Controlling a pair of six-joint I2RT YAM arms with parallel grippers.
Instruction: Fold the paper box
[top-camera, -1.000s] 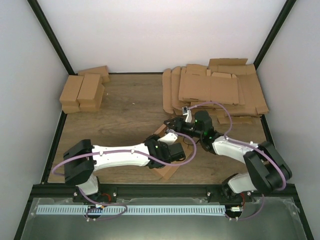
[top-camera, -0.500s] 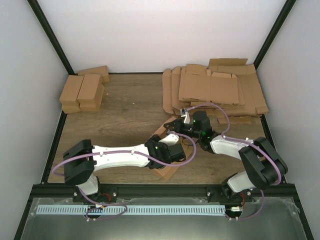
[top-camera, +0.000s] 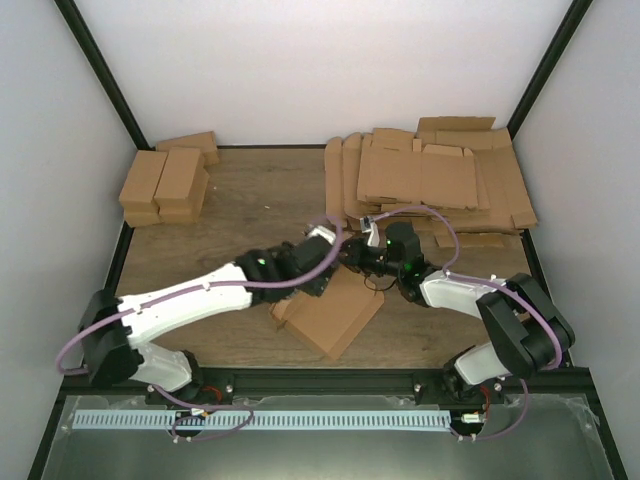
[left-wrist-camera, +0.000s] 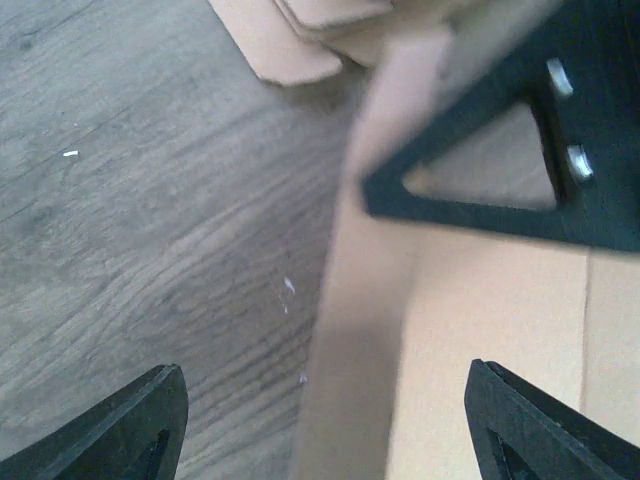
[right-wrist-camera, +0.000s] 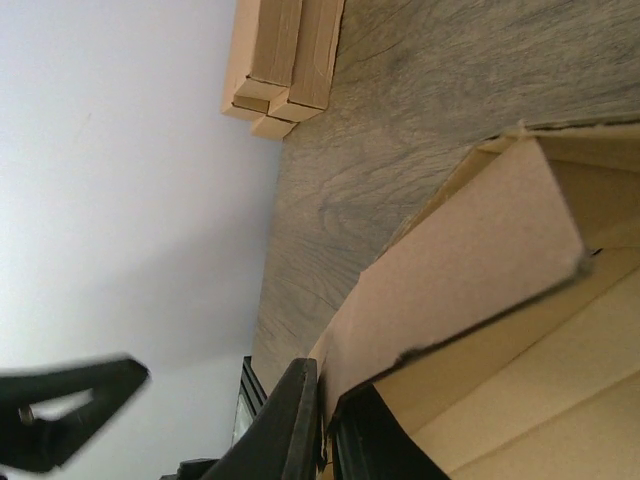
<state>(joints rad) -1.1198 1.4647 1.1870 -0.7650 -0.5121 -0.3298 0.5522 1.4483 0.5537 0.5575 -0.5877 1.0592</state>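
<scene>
Paper box (top-camera: 335, 312) lies on the desk (top-camera: 240, 215) at centre frame in the top view. It is partly folded, with one flap raised at its upper end. Right jaws are closed on that flap's edge: in the right wrist view both dark fingers (right-wrist-camera: 296, 420) pinch the cardboard at bottom centre, and the flap runs up to the right. Left jaws are wide apart, holding nothing. In the left wrist view their fingers (left-wrist-camera: 140, 430) sit at the two bottom corners with a box wall edge between them, touching neither. A black finger of the right jaws shows at upper right of that view, blurred. Left arm (top-camera: 190, 300) reaches from lower left to centre, right arm (top-camera: 455, 288) from lower right. Their tips meet just above the box. Heap of flat blanks (top-camera: 430, 180) is at upper right of the desk, near the box's far end. Finished boxes (top-camera: 165, 185) are at upper left, well apart from it.
</scene>
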